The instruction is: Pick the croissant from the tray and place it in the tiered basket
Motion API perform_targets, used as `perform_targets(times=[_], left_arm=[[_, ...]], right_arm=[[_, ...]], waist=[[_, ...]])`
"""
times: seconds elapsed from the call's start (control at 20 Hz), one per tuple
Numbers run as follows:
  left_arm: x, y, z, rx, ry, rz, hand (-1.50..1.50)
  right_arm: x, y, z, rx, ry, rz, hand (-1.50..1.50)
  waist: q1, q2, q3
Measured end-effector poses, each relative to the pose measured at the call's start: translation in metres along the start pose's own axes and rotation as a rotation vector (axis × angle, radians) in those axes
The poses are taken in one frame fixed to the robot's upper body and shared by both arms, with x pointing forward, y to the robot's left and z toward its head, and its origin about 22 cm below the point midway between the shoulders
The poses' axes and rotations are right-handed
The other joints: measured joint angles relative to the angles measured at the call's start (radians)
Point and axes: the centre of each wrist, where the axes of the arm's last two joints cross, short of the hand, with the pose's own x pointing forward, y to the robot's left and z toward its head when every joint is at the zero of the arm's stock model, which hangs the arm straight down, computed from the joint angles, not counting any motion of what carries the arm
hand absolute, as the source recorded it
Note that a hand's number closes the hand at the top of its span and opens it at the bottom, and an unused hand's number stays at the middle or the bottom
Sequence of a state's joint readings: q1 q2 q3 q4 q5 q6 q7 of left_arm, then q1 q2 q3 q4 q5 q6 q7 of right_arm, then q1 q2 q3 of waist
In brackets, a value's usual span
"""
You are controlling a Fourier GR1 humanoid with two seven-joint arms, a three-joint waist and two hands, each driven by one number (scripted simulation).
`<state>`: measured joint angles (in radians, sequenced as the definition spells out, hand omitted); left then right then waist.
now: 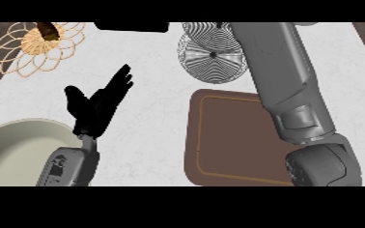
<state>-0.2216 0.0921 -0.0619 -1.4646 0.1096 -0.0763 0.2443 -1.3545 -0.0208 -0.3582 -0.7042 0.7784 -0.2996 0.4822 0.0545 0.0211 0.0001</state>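
No croissant is seen on the tray (235, 140), the left robot hand (100, 104) is held open and empty, and the right robot hand is hidden past the basket (210, 58), so a release beyond its rim may be risked.

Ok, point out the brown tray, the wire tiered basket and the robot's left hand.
brown tray (228, 140), head view, bare middle of its floor.
wire tiered basket (210, 60), head view, round mesh tier.
left hand (96, 107), head view, palm.

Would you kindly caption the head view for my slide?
Right forearm reaches over the brown tray toward the wire tiered basket; left hand rests open.
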Motion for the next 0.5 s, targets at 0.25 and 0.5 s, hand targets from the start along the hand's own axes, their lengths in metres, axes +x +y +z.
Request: perform_targets(times=[0.25, 0.5], left_arm=[[0.003, -0.003, 0.000, -0.010, -0.005, -0.014, 0.00], [0.002, -0.004, 0.001, -0.013, -0.003, -0.011, 0.00]], right_arm=[[-0.004, 0.017, -0.002, 0.032, -0.070, -0.073, -1.50], [0.006, 0.024, -0.002, -0.044, -0.162, -0.125, -1.50]], waist=[[0.014, 0.003, 0.000], [0.019, 0.005, -0.001]])
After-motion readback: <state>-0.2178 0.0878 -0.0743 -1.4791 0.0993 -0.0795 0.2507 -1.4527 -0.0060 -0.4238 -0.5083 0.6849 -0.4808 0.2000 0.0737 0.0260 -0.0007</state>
